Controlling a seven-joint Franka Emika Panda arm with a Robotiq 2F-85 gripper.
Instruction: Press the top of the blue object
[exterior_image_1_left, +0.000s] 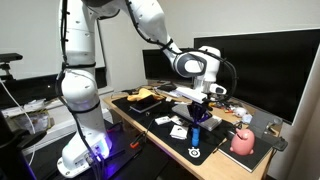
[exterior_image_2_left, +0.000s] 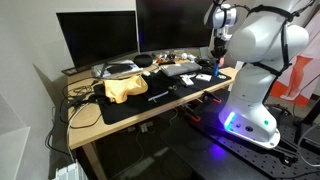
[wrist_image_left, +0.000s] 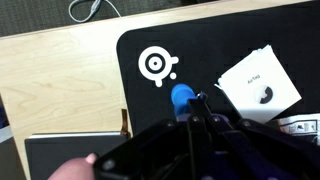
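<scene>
Office corner: wooden desk (wrist_image_left: 60, 90), black mat (wrist_image_left: 210, 40) across it, dark monitors (exterior_image_1_left: 265, 60) behind. On the mat, upright beside a white card (wrist_image_left: 262, 85), the blue object (wrist_image_left: 181, 96); directly over it, the gripper (wrist_image_left: 190, 110). Fingers together, clasping nothing. Cannot tell whether the tips touch the blue top. Near side hidden behind blurred dark fingers in the wrist view; too small for detail in both exterior views.

An exterior view stands near one end of the counter (exterior_image_1_left: 140, 128), the arm (exterior_image_1_left: 80, 85) at its left, facing the monitors (exterior_image_1_left: 262, 65) obliquely. An exterior view sits farther off at the opposite end, the arm (exterior_image_2_left: 255, 60) at its right. Both share the counter top and monitors. The wrist view looks straight down, close above the blue object (wrist_image_left: 182, 97) and black mat (wrist_image_left: 205, 50).
</scene>
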